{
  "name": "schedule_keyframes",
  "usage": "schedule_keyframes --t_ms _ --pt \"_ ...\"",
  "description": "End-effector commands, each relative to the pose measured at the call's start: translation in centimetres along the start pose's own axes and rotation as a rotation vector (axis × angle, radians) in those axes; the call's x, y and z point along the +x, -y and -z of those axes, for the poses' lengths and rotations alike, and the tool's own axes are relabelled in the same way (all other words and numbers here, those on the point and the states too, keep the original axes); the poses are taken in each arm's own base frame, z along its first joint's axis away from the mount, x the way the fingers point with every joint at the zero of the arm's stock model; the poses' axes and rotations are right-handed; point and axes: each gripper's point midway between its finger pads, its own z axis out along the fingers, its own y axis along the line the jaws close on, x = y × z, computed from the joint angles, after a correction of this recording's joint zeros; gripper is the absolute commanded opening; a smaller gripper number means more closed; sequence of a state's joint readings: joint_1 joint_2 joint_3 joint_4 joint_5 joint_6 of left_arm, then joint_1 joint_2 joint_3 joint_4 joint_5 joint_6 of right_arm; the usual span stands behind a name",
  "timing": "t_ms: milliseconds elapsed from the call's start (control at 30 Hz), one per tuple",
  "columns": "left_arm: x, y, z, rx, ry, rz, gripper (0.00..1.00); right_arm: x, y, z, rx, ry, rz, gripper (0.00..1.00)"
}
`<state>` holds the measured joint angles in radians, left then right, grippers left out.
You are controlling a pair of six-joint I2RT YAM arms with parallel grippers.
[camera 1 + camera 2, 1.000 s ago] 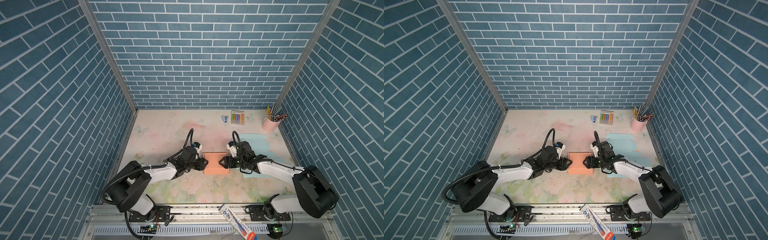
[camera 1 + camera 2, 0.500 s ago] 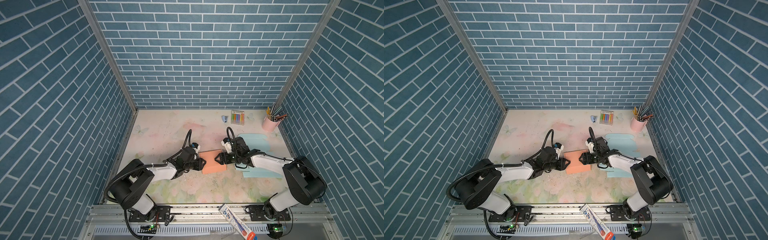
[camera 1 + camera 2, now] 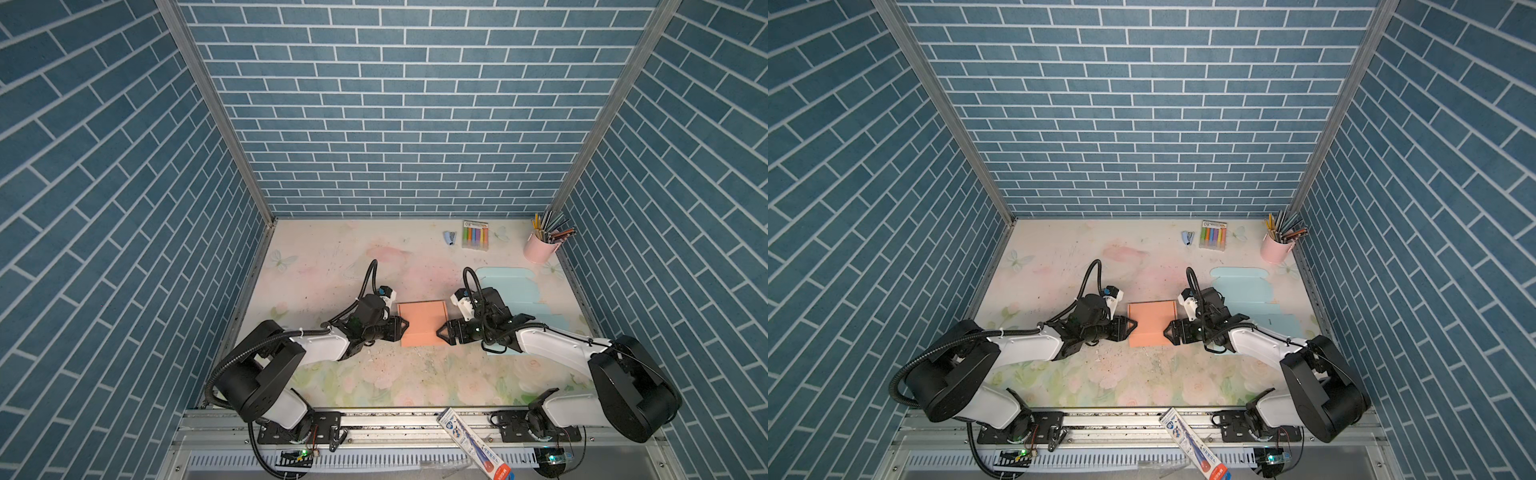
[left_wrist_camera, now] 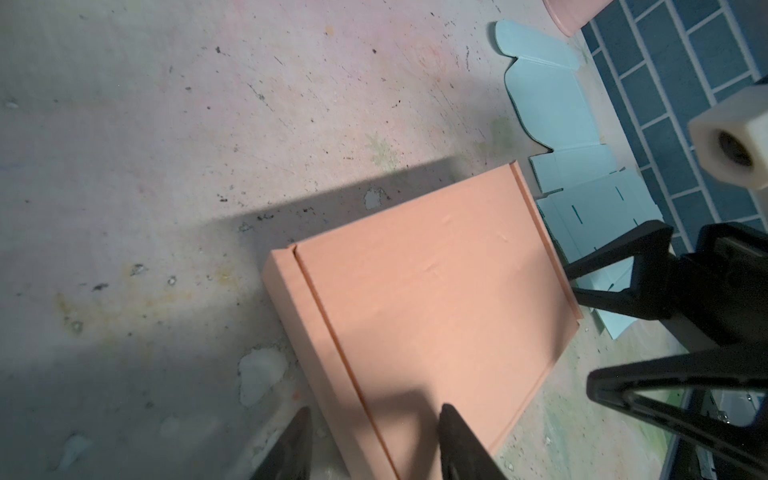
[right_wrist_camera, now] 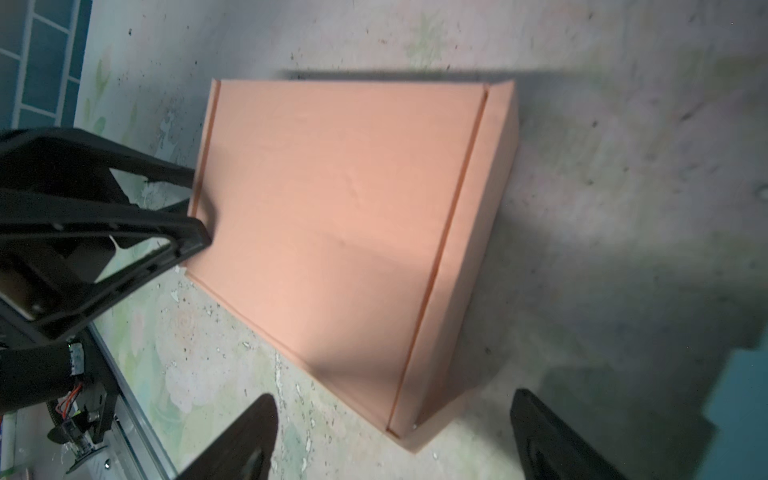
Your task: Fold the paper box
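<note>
Box: orange paper box (image 3: 422,322) closed, flat on table (image 3: 332,270), centre, btwn both grippers.
L gripper (image 3: 404,327): we find jaws apart, tips at box's left edge, nothing grasped.
R gripper (image 3: 441,333): jaws wide apart, just beside box's right edge, released.

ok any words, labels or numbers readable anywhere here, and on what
No text can be read for certain.
Marker pack: header label, too small to read.
Red, white and blue carton on the front rail: print and a round blue logo, too blurred.
Orange paper box: no print.
</note>
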<state>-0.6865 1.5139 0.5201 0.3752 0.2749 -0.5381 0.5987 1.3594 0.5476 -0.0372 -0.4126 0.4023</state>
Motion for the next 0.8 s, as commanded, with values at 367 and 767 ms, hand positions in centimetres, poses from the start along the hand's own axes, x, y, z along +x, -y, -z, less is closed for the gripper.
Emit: schedule_keyframes --t_ms 367,767 --pt "0.9 1.1 0.3 0.027 -0.015 -0.003 0.50 -0.7 -5.8 1.9 -0.187 0.015 0.081 0.88" --pt "0.6 1.5 0.6 0.041 0.001 -0.010 0.55 1.1 -4.0 1.4 -0.145 -0.015 0.011 0.88"
